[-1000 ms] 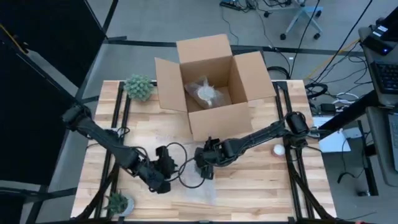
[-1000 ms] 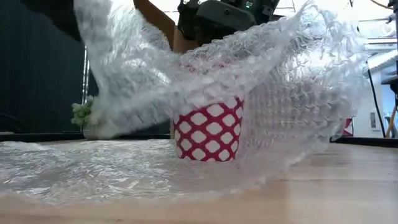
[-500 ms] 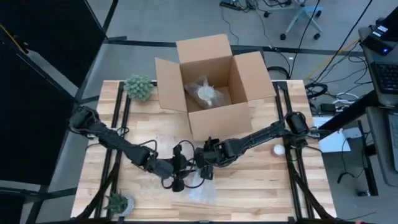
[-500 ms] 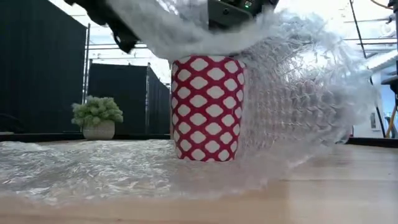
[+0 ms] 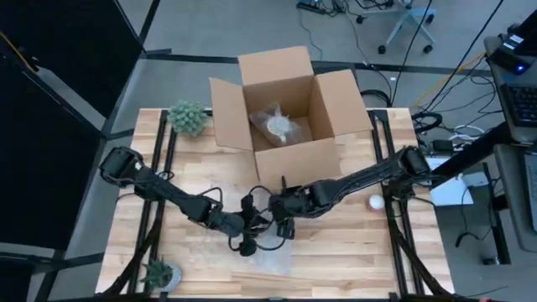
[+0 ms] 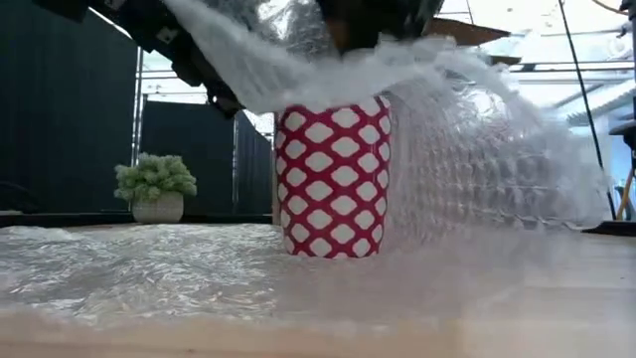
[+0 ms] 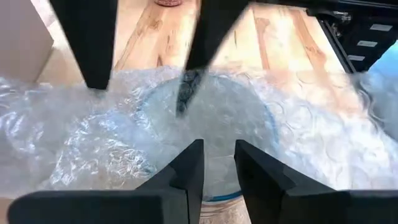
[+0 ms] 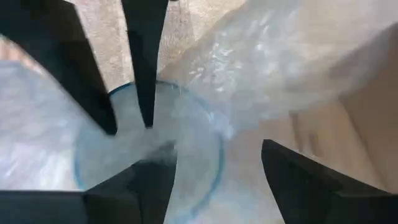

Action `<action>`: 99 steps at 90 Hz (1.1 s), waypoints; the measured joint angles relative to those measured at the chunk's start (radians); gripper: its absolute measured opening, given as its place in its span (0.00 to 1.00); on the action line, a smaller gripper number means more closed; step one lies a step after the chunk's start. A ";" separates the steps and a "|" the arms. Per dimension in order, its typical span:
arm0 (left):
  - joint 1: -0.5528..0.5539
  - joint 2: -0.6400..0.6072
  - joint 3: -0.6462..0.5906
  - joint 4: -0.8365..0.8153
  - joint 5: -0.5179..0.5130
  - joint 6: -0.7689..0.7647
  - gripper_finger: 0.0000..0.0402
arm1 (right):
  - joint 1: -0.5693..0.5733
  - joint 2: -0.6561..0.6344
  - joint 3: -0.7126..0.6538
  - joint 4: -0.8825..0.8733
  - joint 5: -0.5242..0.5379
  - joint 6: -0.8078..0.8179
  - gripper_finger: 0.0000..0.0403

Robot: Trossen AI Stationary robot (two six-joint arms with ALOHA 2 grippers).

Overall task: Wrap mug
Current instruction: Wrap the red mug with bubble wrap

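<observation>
Red-and-white patterned mug (image 6: 333, 176) upright at table centre, on bubble wrap sheet (image 6: 149, 273); fold of wrap draped over its rim. Left gripper (image 5: 249, 228) above mug from left, fingers (image 7: 186, 171) pinching wrap fold over mug mouth. Right gripper (image 5: 284, 220) just right of it, fingers (image 8: 146, 180) spread wide above rim. Open cardboard box (image 5: 285, 113) at far side, small potted plant (image 6: 155, 186) far left

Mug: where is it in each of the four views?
High: hidden under both grippers, centre-front of table.
Low: mug centre, upright, bubble wrap draped over its top.
Left wrist: rim seen through wrap.
Right wrist: rim through wrap.
Shared landmark: the bubble wrap.
</observation>
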 joint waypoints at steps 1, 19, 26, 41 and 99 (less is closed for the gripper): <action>0.000 0.000 0.000 0.000 0.000 0.000 0.20 | 0.000 -0.006 0.000 -0.007 -0.003 0.000 0.54; -0.001 0.000 -0.001 -0.001 0.002 -0.001 0.20 | 0.026 -0.105 0.001 -0.038 -0.102 0.024 0.54; -0.001 0.000 -0.001 -0.001 0.002 -0.001 0.20 | 0.067 -0.109 0.002 -0.006 -0.121 0.024 0.54; -0.001 0.000 -0.002 -0.002 0.002 -0.001 0.20 | 0.162 -0.053 0.002 0.124 -0.047 -0.073 0.54; -0.001 0.000 0.006 -0.005 0.008 -0.003 0.20 | 0.112 0.140 0.005 0.168 -0.023 -0.005 0.54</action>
